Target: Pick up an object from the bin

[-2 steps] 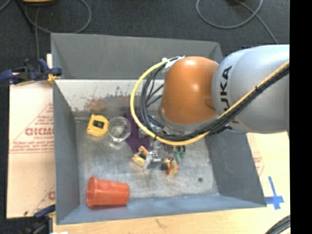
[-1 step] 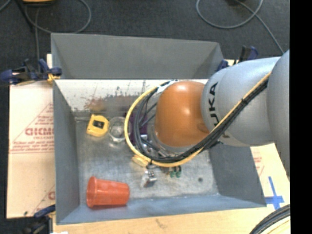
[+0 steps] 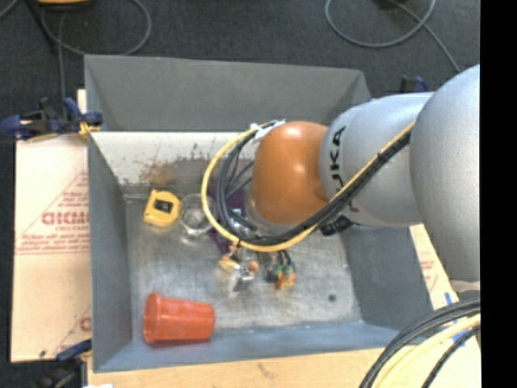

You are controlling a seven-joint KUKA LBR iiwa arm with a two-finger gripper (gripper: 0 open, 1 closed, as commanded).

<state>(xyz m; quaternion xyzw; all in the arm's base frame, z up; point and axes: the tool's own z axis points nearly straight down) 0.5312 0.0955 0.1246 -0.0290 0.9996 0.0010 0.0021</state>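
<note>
Bin (image 3: pixel 109 241). Gripper (image 3: pixel 239 275): low over the floor's middle; whether wide or narrow cannot be told. Green-and-orange piece (image 3: pixel 282 277): just beside the gripper, on its right. Purple item (image 3: pixel 229 217): partly under the arm (image 3: pixel 380 164). Tape measure (image 3: pixel 161 208), yellow, and clear cup (image 3: pixel 192 217): far-left. Red cup (image 3: pixel 178 319): on its side, near-left corner.

Robotics lab, large grey KUKA arm (image 3: pixel 404 160) with orange wrist cover (image 3: pixel 283 172) entering from 3 o'clock, grey metal bin (image 3: pixel 107 241) at centre, black cables (image 3: pixel 329 10) looping over dark floor (image 3: pixel 242 23) at 12 o'clock.
</note>
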